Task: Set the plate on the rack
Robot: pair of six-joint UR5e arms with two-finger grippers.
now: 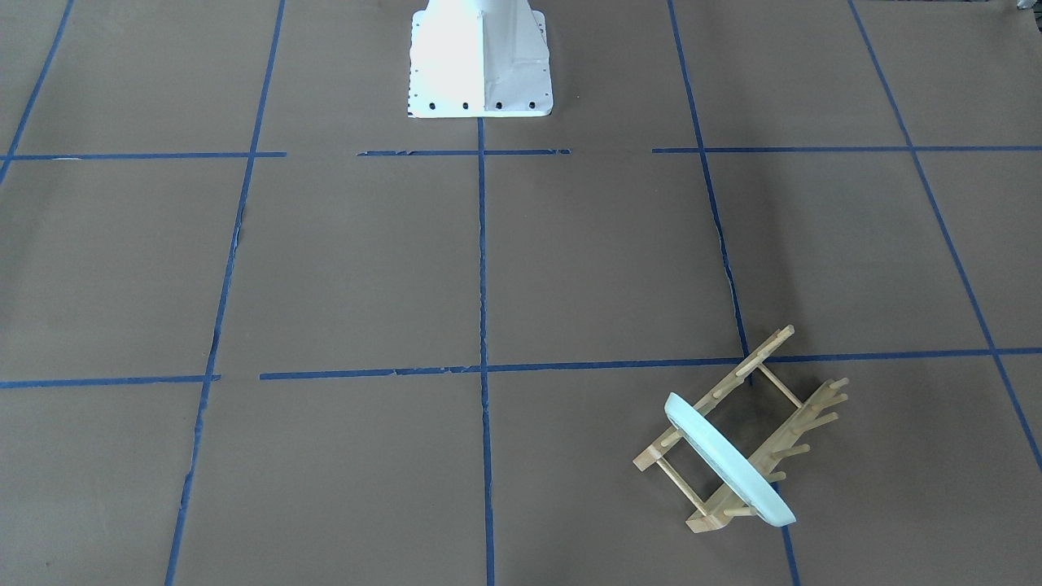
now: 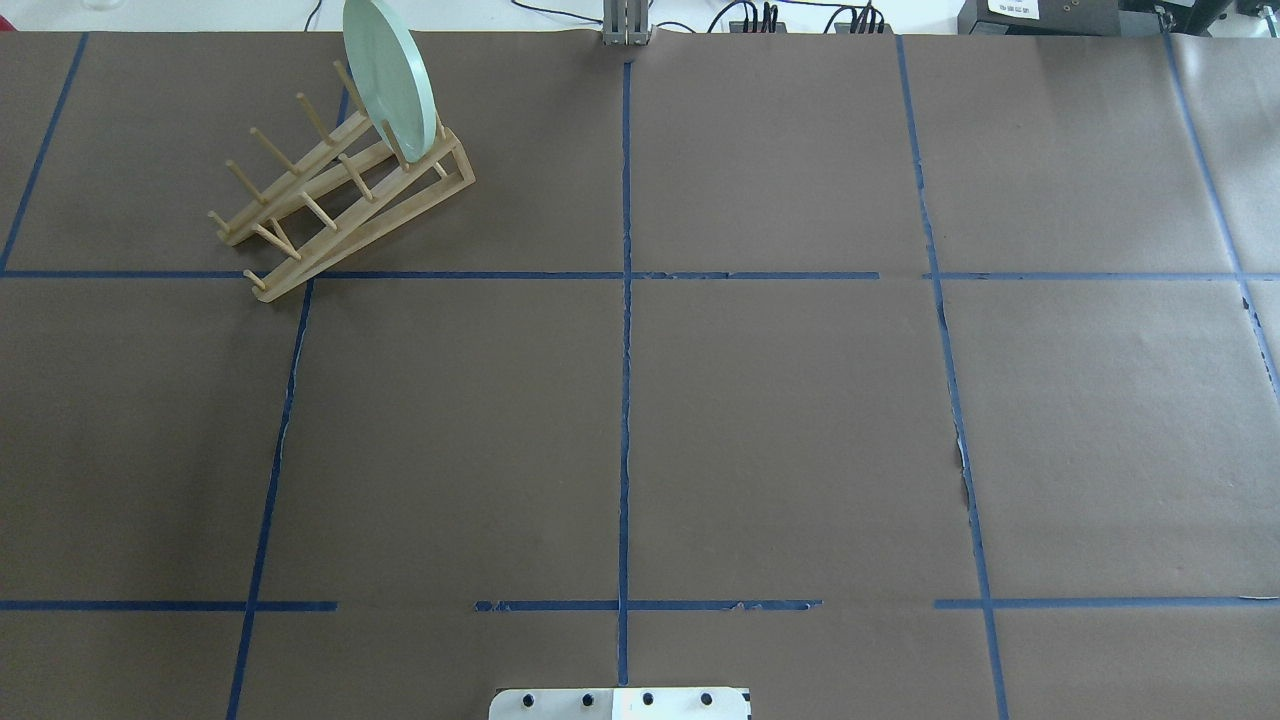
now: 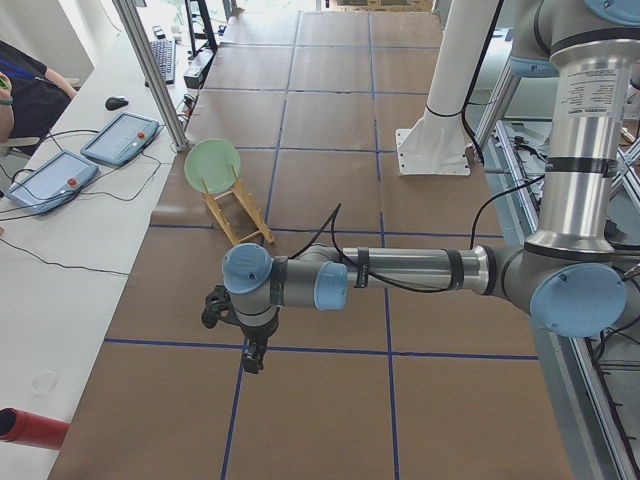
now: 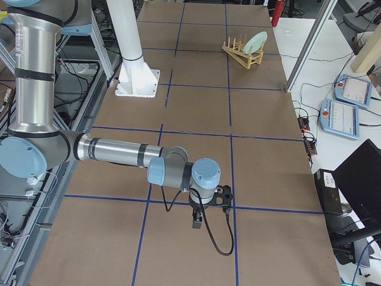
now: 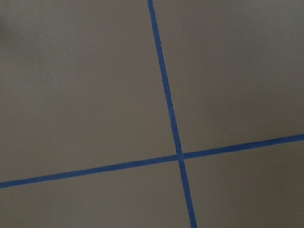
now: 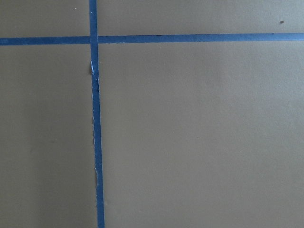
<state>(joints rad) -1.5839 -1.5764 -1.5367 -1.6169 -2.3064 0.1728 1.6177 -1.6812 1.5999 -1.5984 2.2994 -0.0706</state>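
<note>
Fingers of the left gripper point(image 3: 253, 360) and right gripper point(image 4: 197, 221) show too small to tell whether parted or closed; both hang empty over the table point(image 2: 780, 420). Well apart, at its far left, the plate point(image 2: 390, 80) stands on edge across the rack point(image 2: 300, 265), between pegs at the rack's farther end. The rack's long axis runs diagonally.

A robotics lab is being indicated by a brown paper-covered table point(image 2: 800, 450) gridded with blue tape point(image 2: 625, 400) and grey touchscreen pendants point(image 3: 121, 138).
</note>
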